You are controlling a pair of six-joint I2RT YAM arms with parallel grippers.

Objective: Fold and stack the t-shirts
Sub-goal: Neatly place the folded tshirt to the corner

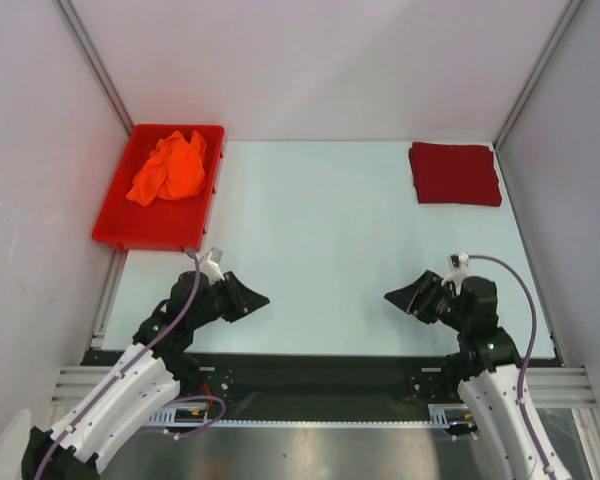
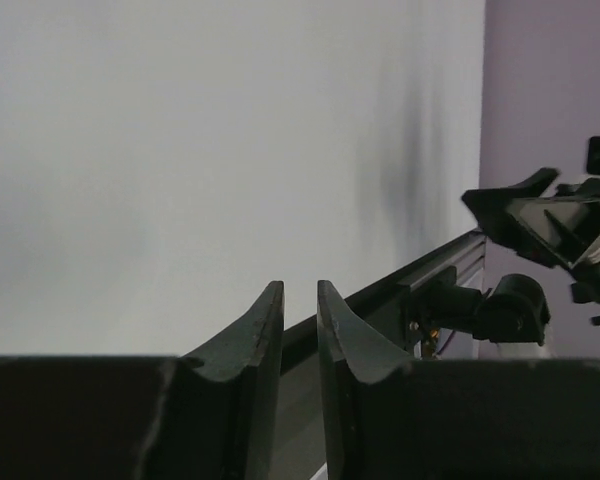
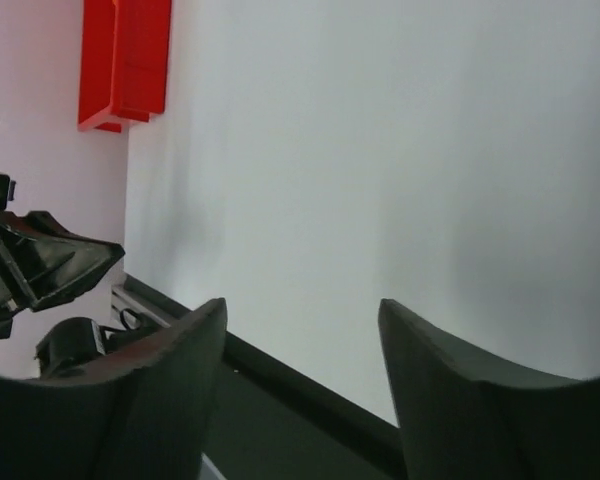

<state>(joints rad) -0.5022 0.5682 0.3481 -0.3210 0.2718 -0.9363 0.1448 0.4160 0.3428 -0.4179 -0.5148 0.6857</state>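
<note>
The maroon t-shirt (image 1: 455, 173) lies folded in a neat square at the far right of the table. The orange t-shirt (image 1: 170, 168) lies crumpled inside the red plastic bin (image 1: 115, 235) at the far left. My left gripper (image 1: 263, 298) hovers low over the near left of the table, pointing right. Its jaws are nearly together with only a thin slit and hold nothing, as the left wrist view (image 2: 300, 290) shows. My right gripper (image 1: 390, 297) hovers over the near right, pointing left, open and empty, as in the right wrist view (image 3: 302, 305). Both are far from the shirts.
The pale table (image 1: 320, 250) is enclosed by grey walls on three sides. A black rail (image 1: 320, 365) runs along its near edge. The bin's corner (image 3: 125, 60) shows in the right wrist view. The right gripper (image 2: 540, 215) shows in the left wrist view.
</note>
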